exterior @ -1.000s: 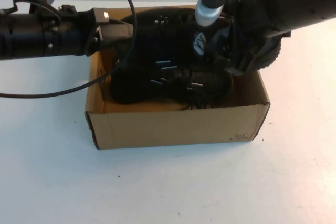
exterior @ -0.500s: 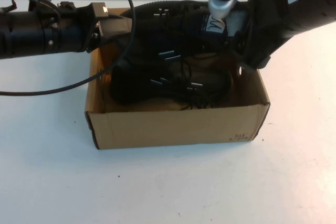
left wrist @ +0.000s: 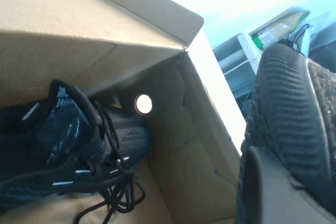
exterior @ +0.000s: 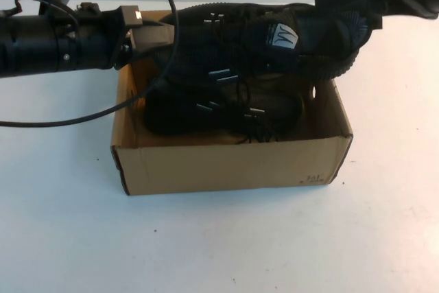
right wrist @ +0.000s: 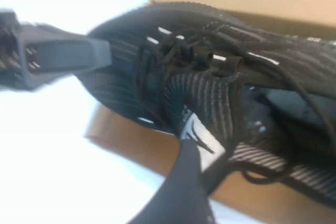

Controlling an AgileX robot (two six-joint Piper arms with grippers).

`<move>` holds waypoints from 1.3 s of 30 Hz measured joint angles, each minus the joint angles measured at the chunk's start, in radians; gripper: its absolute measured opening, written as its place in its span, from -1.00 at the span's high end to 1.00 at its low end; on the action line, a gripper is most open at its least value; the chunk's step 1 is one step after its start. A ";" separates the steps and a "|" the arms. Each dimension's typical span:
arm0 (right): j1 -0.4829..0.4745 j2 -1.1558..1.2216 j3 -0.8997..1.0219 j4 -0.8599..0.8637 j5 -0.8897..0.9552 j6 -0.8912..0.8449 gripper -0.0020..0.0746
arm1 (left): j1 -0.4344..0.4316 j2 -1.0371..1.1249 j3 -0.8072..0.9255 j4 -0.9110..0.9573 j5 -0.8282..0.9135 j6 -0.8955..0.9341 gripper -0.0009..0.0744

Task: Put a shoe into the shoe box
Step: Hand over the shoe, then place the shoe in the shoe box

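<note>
Shoe (exterior: 260, 39): black knit, white tongue label, held by the left gripper over the box's far side above a second sneaker. Box (exterior: 226, 162): brown cardboard, open, upright.

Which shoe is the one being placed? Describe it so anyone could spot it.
Find the brown shoe box mid-table. Two black sneakers are there; the shoe is held above its far edge. Only it has a white tongue label with a dark mark; the other sneaker shows white bars.

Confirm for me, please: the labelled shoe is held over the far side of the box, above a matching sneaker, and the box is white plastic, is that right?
Not quite: the high view shows the shoe box is brown cardboard. The shoe is held over its far side, above the other sneaker.
</note>
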 joint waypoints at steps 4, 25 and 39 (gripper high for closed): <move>-0.043 0.065 0.000 0.165 0.075 -0.030 -0.59 | 0.000 0.000 0.000 0.000 0.006 0.002 0.70; -0.016 0.169 0.000 0.309 0.084 -0.098 -0.53 | 0.000 0.000 0.000 -0.016 0.030 0.021 0.70; 0.003 0.252 0.000 0.402 0.070 -0.145 -0.53 | 0.000 0.000 0.000 -0.016 0.030 0.024 0.70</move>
